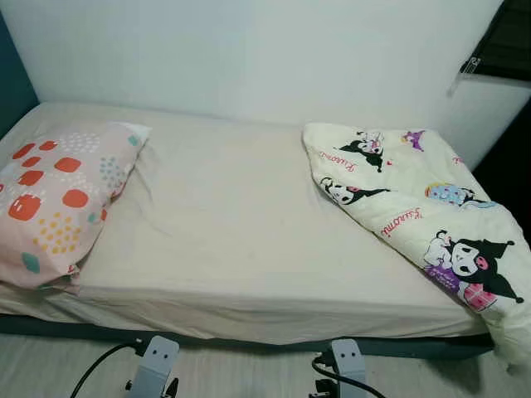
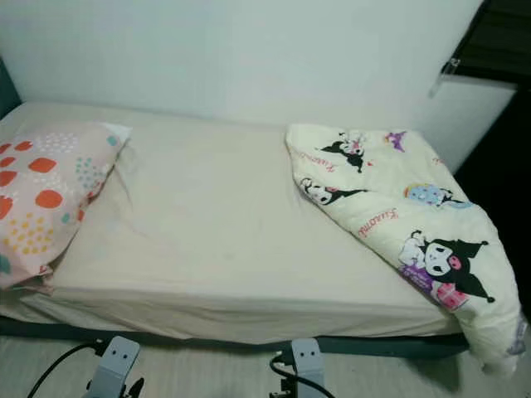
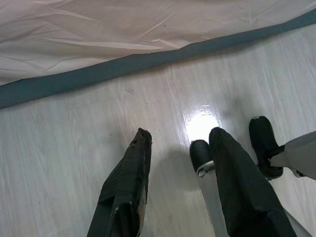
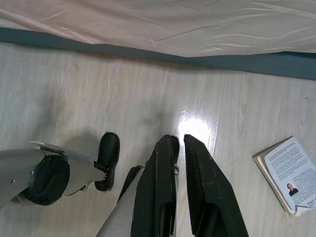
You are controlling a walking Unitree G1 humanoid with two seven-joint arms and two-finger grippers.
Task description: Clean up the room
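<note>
Bed (image 1: 232, 240) ahead, both end effectors hanging floorward

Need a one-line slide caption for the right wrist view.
Right pincer hangs nearly shut above pale wood floor, a book lying beside it, near the bed's edge.

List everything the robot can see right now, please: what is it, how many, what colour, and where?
bed: one, cream sheet over a dark teal base, against the white wall
pillow: one, pink with red, yellow and teal spots, at the bed's left end
quilt: one, cream with black-and-white cartoon figures, bunched at the bed's right end and hanging over its front corner
wall: one, white, behind the bed
floor: pale wood-look boards, in front of the bed
booklet: one, white with small print and a tiny photo, lying on the floor by the bed
left gripper: one, black fingers apart, hanging over the floor
right gripper: one, black fingers almost together, holding nothing, over the floor
</note>
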